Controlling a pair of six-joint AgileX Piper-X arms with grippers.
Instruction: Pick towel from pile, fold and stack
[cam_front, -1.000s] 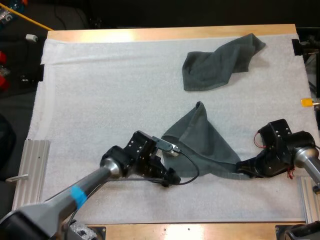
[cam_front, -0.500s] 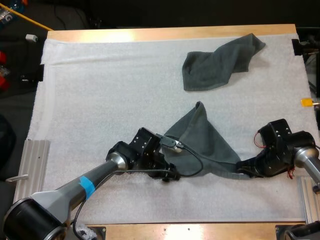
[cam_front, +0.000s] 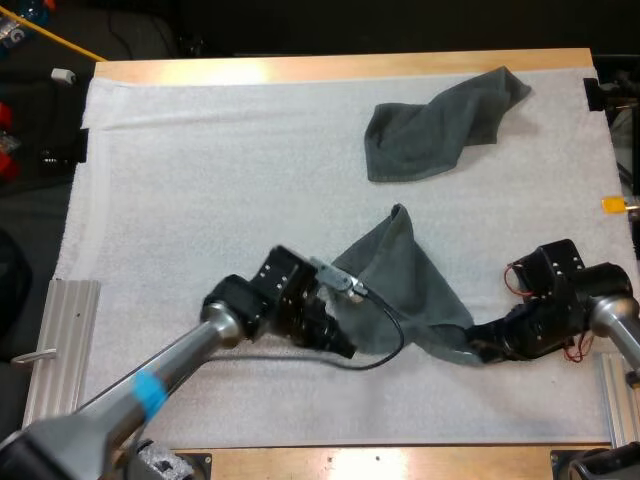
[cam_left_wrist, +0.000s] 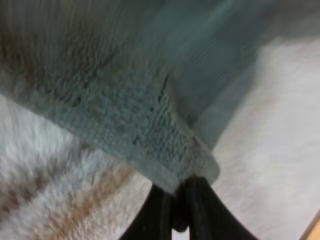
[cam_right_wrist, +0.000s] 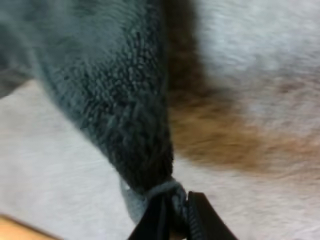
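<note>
- Towel work, lower middle of the high view: the grey-green towel (cam_front: 405, 285) is strung between my two tools. It rises to a soft peak near the frame's centre and drapes down toward the white mat (cam_front: 200, 180).
- My left tool (cam_front: 343, 347) is pinched on one corner. In the left wrist view its black fingertips (cam_left_wrist: 200, 215) press the hemmed corner flat from both sides.
- My right tool (cam_front: 477, 350), at lower right, is clamped on the opposite corner. The right wrist view shows the cloth bunched into a tight knot where the fingers (cam_right_wrist: 200, 220) bite it.
- I judge the two-corner hold is meant to pull one edge taut and spread the towel flat before any fold. The span between the tools sags, so they would need to move wider apart.
- The cloth is thick looped terry, matte, with a flatter woven band along the hem. It is limp and will slump wherever nothing supports it.
- The mat is fuzzy as well, so I expect some drag where the two meet. I cannot quite tell whether the towel's low edge touches the mat or hangs just clear of it.
- The second towel (cam_front: 440, 125) lies crumpled at upper right, well apart from both tools, near the far edge of the desk (cam_front: 350, 68). It is the pile's remainder, and I judge folding of the held one has not yet begun.
</note>
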